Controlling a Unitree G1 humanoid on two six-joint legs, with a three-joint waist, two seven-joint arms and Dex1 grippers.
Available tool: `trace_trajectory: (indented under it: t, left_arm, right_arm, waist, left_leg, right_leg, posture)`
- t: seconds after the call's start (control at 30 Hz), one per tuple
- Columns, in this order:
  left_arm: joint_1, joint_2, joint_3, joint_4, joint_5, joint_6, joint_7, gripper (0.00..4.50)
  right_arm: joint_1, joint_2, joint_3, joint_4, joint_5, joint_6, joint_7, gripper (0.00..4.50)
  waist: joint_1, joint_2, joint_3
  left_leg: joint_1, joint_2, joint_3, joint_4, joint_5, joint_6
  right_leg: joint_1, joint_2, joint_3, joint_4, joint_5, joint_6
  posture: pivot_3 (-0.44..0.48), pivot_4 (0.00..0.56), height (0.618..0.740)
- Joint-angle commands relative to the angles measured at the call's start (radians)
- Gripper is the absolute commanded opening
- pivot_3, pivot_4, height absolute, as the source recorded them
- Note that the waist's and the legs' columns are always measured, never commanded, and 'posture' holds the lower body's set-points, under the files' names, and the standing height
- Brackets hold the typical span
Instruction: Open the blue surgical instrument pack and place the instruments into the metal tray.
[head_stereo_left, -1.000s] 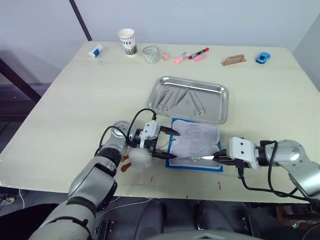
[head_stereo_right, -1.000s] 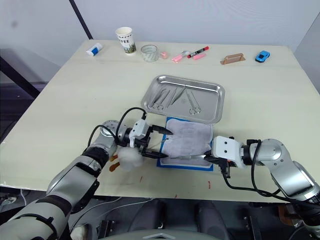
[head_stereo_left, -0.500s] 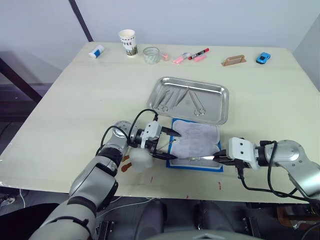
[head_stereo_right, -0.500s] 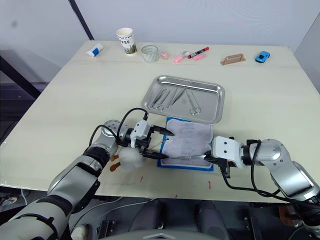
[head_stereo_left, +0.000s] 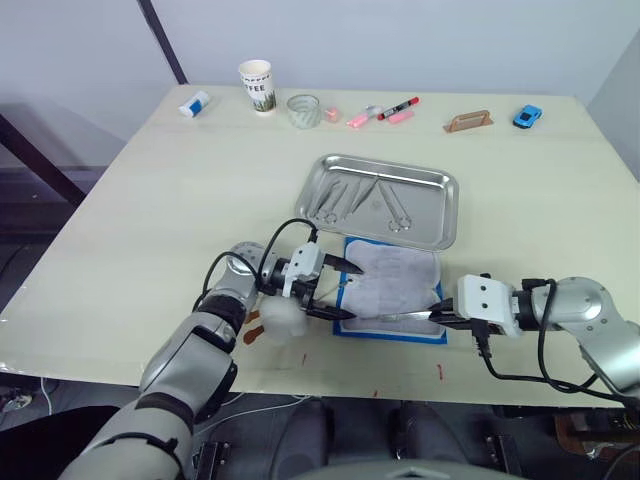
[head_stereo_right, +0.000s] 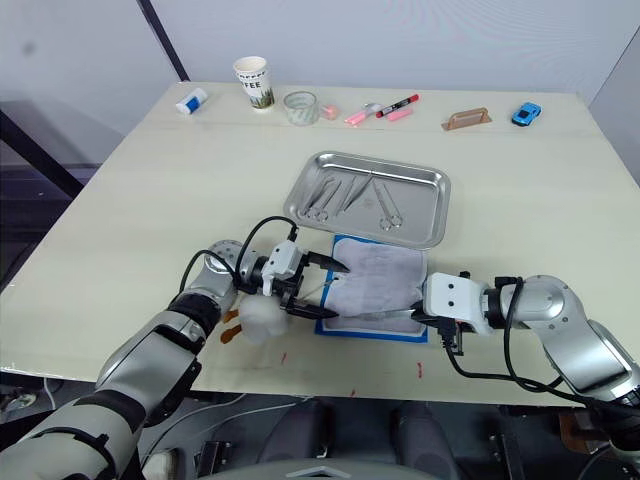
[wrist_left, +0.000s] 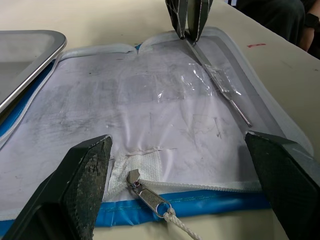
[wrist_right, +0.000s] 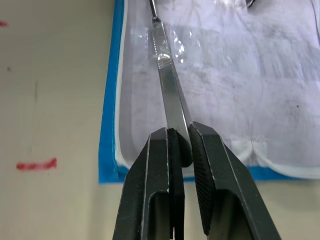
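Clamping the right gripper (wrist_right: 179, 150) thinly on the last instrument's (wrist_right: 167, 90) tip, left gripper (head_stereo_left: 335, 289) gaping empty over the pack (head_stereo_left: 392, 283); risking slippage or twisting before reaching the metal tray (head_stereo_left: 436, 215).

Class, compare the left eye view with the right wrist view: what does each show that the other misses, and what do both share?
Left eye view alone: the metal tray with instruments in it, a paper cup, a blue toy car, and the left gripper, open beside the pack. Right wrist view alone: red marks on the table, close up. Both: the right gripper shut on a slim instrument over the blue surgical instrument pack.
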Motion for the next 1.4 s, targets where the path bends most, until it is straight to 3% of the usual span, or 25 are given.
trace_trajectory:
  t: [0.03, 1.07, 1.2, 1.4]
  left_arm:
    - [0.069, -0.028, -0.078, 0.043, 0.101, 0.016, -0.038, 4.50]
    - [0.075, -0.041, -0.063, 0.042, 0.085, 0.024, -0.038, 4.50]
    - [0.079, -0.045, -0.054, 0.036, 0.069, 0.030, -0.038, 4.50]
    - [0.081, -0.048, -0.038, 0.032, 0.064, 0.033, -0.038, 4.50]
  right_arm:
    - [-0.006, -0.026, -0.066, -0.034, 0.012, -0.017, -0.001, 0.06]
    - [0.224, -0.160, -0.398, 0.131, 0.121, -0.147, 0.091, 0.06]
    - [0.199, -0.120, -0.430, 0.118, 0.186, -0.055, 0.049, 0.06]
    - [0.053, 0.006, -0.403, 0.052, 0.301, 0.222, -0.129, 0.06]
  waist:
    - [0.000, 0.000, 0.000]
    - [0.004, 0.004, -0.003]
    - [0.003, 0.005, -0.004]
    - [-0.001, 0.007, -0.005]
  left_leg:
    - [0.000, 0.000, 0.000, 0.000, 0.000, 0.000]
    - [0.001, -0.001, 0.000, 0.000, -0.001, 0.001]
    - [0.002, -0.001, 0.001, 0.000, -0.001, 0.002]
    - [0.003, -0.002, 0.000, 0.000, -0.001, 0.002]
  right_leg:
    - [0.000, 0.000, 0.000, 0.000, 0.000, 0.000]
    - [0.003, 0.000, 0.002, -0.001, -0.001, 0.002]
    - [0.003, 0.000, 0.003, -0.001, -0.001, 0.002]
    - [0.004, 0.000, 0.005, -0.001, -0.001, 0.002]
  posture:
    - [0.000, 0.150, 0.725]
    - [0.000, 0.150, 0.725]
    - [0.000, 0.150, 0.725]
    - [0.000, 0.150, 0.725]
